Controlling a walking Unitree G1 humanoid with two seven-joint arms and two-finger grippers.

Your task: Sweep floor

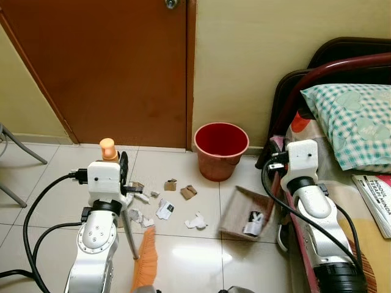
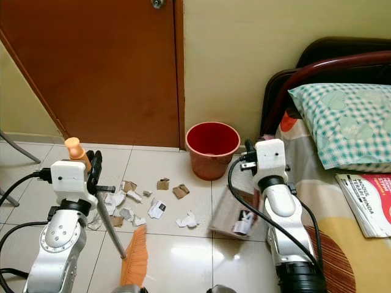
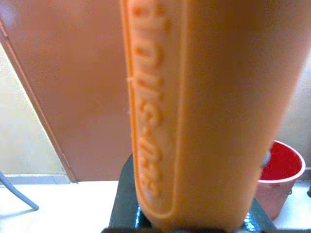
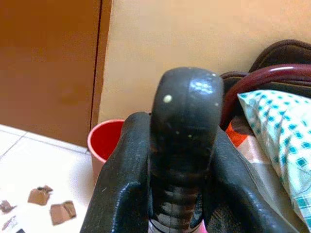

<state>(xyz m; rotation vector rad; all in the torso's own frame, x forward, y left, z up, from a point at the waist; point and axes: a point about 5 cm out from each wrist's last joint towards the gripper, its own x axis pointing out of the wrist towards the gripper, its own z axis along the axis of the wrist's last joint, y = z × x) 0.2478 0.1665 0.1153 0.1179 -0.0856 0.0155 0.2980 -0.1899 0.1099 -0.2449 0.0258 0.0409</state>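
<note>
Tiled floor (image 1: 201,256), pale and glossy, with a window glare near its front edge; paper and cardboard scraps (image 1: 160,204) lay scattered across the tiles between door and bed. Red plastic bucket (image 1: 220,149), round and tapering, stood against the back wall beside the brown wooden door (image 1: 116,67), just behind the scraps; a grey metal chair leg (image 1: 21,146) crossed the floor's left edge. Bed (image 1: 360,244) along the right, dark curved headboard (image 1: 333,58), a green-checked pillow (image 1: 354,122) and a magazine (image 1: 372,201) on the sheet; this hemmed the right arm in closely.

Left gripper (image 1: 116,163) was closed around the broom's (image 1: 145,259) orange moulded handle, raised lettering visible on it in the left wrist view (image 3: 194,111); a thin grey shaft ran down to orange bristles resting on the tiles near the floor's front edge, just short of the nearest scraps.

Right gripper (image 4: 182,160) was clamped, both fingers (image 4: 121,179) pressed on a black ribbed, round-ended grip; below it hung the dustpan (image 1: 245,213), brown and box-shaped, mouth toward the scraps, low over the tiles at the bed's edge; whether it touched the floor could not be told. A black-and-white scrap lay inside it.
</note>
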